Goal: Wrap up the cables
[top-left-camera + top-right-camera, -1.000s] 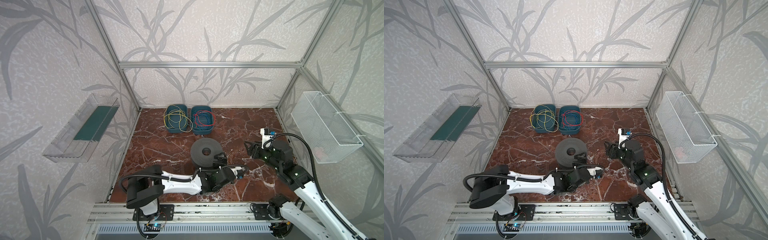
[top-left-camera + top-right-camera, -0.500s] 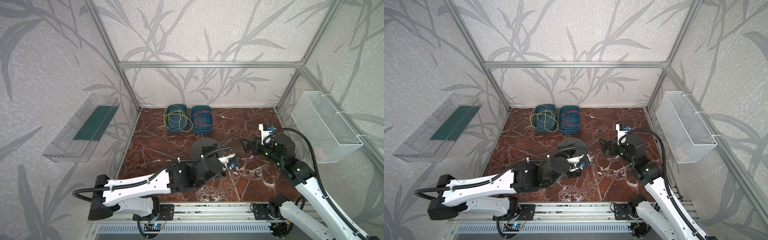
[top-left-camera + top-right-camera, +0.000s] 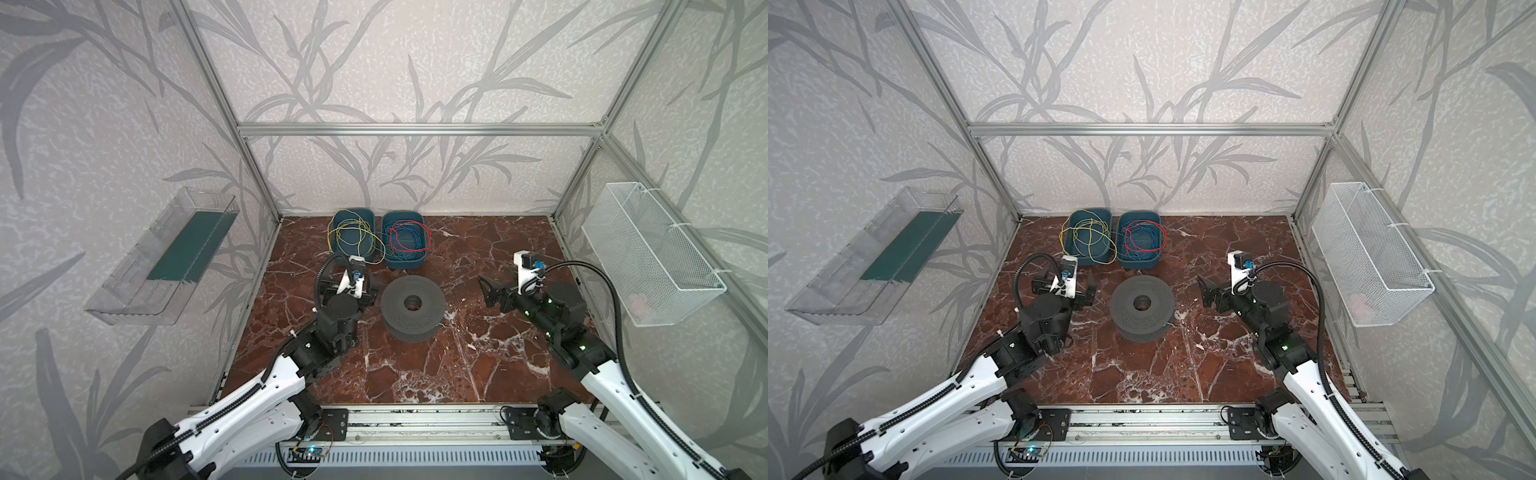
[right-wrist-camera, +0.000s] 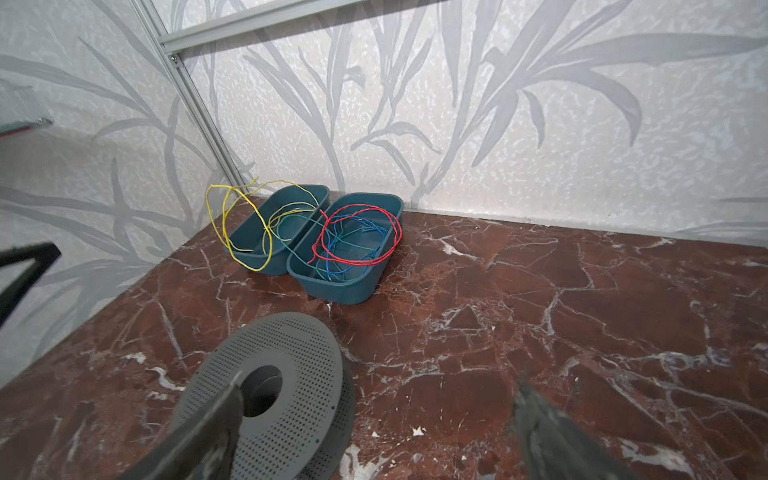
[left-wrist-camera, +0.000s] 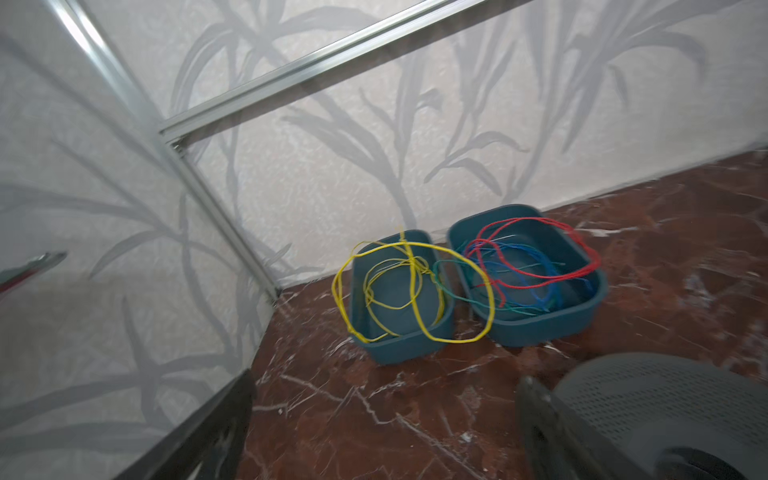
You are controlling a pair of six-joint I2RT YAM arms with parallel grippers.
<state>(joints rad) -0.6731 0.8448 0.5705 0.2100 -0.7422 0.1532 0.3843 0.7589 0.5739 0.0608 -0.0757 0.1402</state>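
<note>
Since a sec ago the L arm has swung up off the front of the table [image 3: 415, 374] & round the spool [image 3: 413, 305]. The L gripper [image 5: 386, 378] now sits just beside the spool's left side, nose toward the bins. The R gripper [image 3: 489, 291] has moved left a little & spread wider; it hangs right of the spool, not touching it.

Both pincers: jaws spread wide, nothing btw them, nothing held.

Yellow cables [image 3: 353, 237]: loose loops in the L bin [image 3: 340, 215] by the back wall. Several spill over its front rim & one big arc reaches across to the R bin [image 3: 404, 216], which holds the red/blue/green wires [image 3: 405, 245]. In the L wrist view a green strand runs btw the two bins, under the yellow arc. Spool core is hidden btw its flanges, so can't tell if anything is wound. There's a tiny yellow speck [image 3: 1169, 325] at its rim, too small to call.

Step, as I read it: approach, i.e. going to fetch a cable; wrapping prob. not begun.

Next move calls for:
- L gripper fwd to the L bin, onto a yellow loop standing clear of the rim
- jaws right down, since the wire is v. thin
- a slow lift: loops look tangled w/ the green strand & could drag it, or the light bin, along
</note>
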